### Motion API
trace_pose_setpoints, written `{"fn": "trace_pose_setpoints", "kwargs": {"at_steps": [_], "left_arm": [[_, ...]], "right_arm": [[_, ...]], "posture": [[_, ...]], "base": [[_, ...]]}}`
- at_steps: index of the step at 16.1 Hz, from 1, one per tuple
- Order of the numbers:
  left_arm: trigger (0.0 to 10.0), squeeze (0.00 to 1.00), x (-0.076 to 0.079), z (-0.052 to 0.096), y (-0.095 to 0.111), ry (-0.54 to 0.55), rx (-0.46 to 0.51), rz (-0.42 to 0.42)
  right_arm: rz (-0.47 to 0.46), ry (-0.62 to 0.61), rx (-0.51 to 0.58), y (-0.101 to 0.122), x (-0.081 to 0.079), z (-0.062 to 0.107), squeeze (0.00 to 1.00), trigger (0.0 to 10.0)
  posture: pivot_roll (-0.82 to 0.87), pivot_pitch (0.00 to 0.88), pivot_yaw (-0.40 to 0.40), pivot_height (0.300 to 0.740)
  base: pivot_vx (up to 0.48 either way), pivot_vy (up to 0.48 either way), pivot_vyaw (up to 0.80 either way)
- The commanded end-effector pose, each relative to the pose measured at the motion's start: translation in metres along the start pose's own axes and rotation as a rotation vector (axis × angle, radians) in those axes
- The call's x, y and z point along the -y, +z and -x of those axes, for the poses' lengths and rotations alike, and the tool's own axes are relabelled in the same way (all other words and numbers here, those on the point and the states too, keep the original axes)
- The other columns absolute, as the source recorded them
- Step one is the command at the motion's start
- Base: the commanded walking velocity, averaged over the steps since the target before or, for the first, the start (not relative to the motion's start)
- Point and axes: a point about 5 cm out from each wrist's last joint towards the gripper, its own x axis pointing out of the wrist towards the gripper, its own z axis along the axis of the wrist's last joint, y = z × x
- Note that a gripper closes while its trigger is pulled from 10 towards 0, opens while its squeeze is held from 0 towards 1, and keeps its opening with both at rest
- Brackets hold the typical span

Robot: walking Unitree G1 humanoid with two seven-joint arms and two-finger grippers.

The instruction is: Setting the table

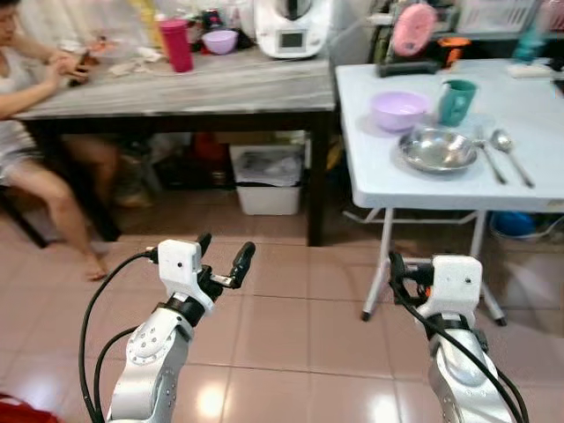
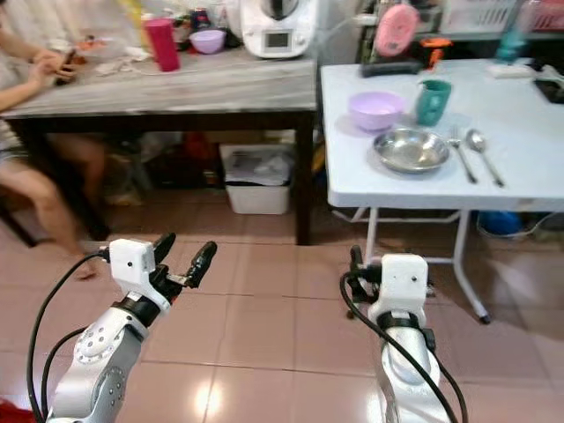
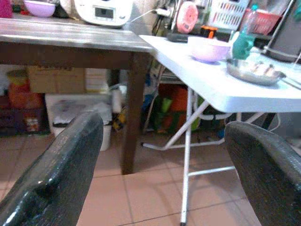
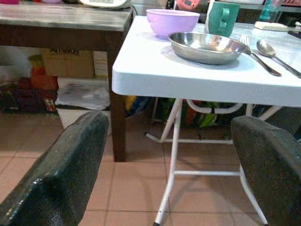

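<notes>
We stand on the tiled floor [image 1: 291,326], both arms raised, facing two benches. The dark wooden bench [image 1: 211,92] lies ahead of our left jaws [image 1: 224,256], which gape wide and hold nothing; a person [image 1: 35,106] sits at its left end. The white folding bench [image 1: 441,167] rises ahead of our right jaws [image 4: 169,155], also wide open and empty. On it, well beyond both jaws, sit the steel plate [image 1: 437,149], with the purple bowl [image 1: 398,109] and green mug [image 1: 456,100] just behind it, and the fork [image 1: 490,159] and spoon [image 1: 509,152] beside it.
</notes>
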Motion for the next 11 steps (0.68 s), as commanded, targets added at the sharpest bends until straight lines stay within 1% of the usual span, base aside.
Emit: {"fn": "trace_pose_setpoints", "kwargs": {"at_steps": [1, 7, 11], "left_arm": [[10.0, 0.00, -0.0038, 0.0017, 0.0039, -0.003, 0.006, 0.002], [10.0, 0.00, -0.0012, 0.0012, 0.0036, -0.038, -0.006, 0.005], [10.0, 0.00, 0.0004, 0.0035, 0.0014, -0.047, -0.013, 0.007]], "right_arm": [[-0.010, 0.016, 0.012, 0.0026, -0.0035, -0.0010, 0.00, 10.0], [-0.008, 0.015, 0.008, 0.0021, -0.0036, -0.0009, 0.00, 10.0], [-0.010, 0.015, 0.006, 0.0013, -0.0028, -0.0010, 0.00, 10.0]], "posture": [[-0.21, 0.000, 0.070, 0.740], [-0.22, 0.000, 0.071, 0.740], [-0.22, 0.000, 0.071, 0.740]], "base": [[0.000, 0.000, 0.00], [0.326, 0.000, 0.00], [0.344, 0.000, -0.75]]}}
